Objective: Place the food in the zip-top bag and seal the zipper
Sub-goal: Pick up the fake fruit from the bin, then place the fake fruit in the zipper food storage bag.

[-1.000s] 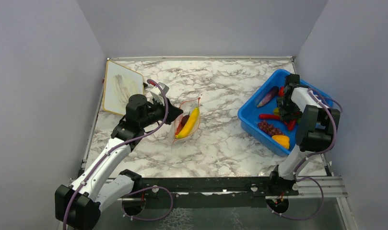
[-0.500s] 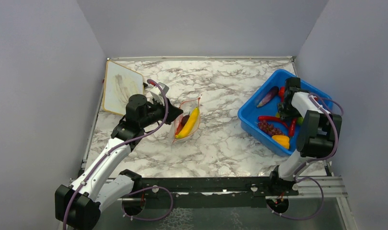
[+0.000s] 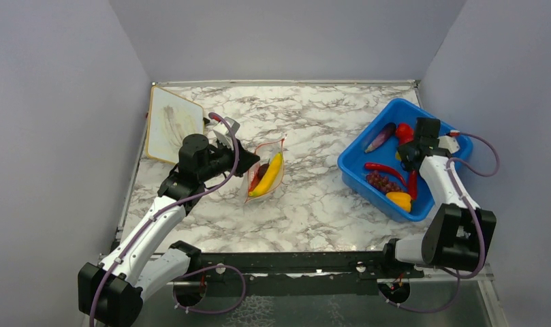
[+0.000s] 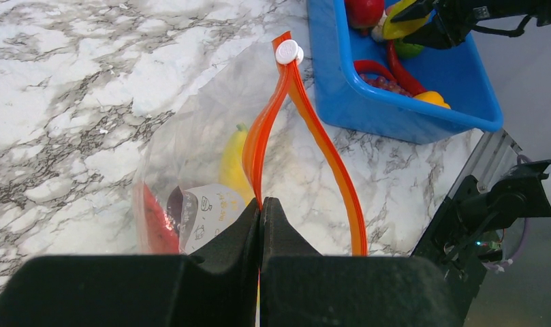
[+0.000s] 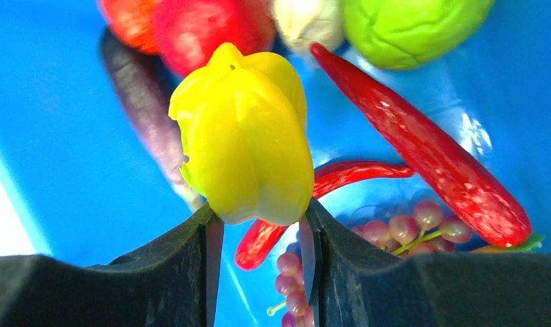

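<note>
The clear zip-top bag (image 3: 257,182) lies mid-table with a yellow banana (image 3: 270,174) and a red and a dark piece inside. My left gripper (image 3: 248,165) is shut on the left side of its orange-red zipper (image 4: 327,157), and the mouth gapes open up to the white slider (image 4: 287,52). My right gripper (image 3: 403,155) is over the blue bin (image 3: 357,170) and is shut on a yellow toy fruit (image 5: 248,136). An eggplant (image 3: 381,137), a red round fruit (image 3: 404,131), chilies (image 5: 422,143), grapes (image 5: 402,228), a green piece (image 5: 408,27) and an orange piece (image 3: 399,199) lie in the bin.
A white board (image 3: 171,122) leans at the back left by the left wall. The blue bin stands close to the right wall. A black frame rail (image 3: 293,262) runs along the table's near edge.
My right arm has swung its elbow toward the near edge, and its gripper has risen over the bin, holding the yellow fruit. The left arm and the bag have not moved.
</note>
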Controlling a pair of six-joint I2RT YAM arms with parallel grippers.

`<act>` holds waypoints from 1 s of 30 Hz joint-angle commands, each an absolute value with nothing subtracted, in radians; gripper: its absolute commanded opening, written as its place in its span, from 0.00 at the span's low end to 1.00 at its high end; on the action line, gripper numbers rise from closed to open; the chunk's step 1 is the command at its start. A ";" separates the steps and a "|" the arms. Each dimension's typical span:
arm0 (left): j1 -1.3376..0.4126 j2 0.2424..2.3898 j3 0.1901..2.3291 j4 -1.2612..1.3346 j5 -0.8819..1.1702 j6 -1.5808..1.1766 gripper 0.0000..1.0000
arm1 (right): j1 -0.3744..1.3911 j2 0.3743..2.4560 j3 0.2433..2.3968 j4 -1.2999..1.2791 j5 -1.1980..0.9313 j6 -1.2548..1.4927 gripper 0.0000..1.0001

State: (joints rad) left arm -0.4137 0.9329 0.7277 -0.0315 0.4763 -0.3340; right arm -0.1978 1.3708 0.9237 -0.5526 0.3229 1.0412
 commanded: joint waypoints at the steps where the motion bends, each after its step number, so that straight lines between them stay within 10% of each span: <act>1: -0.416 0.921 0.715 0.003 0.448 -0.342 0.00 | -0.202 1.250 0.874 -0.393 0.195 0.876 0.18; 30: -0.417 1.148 0.874 0.152 0.387 -0.458 0.00 | 0.194 0.941 0.877 -0.331 -0.353 0.797 0.11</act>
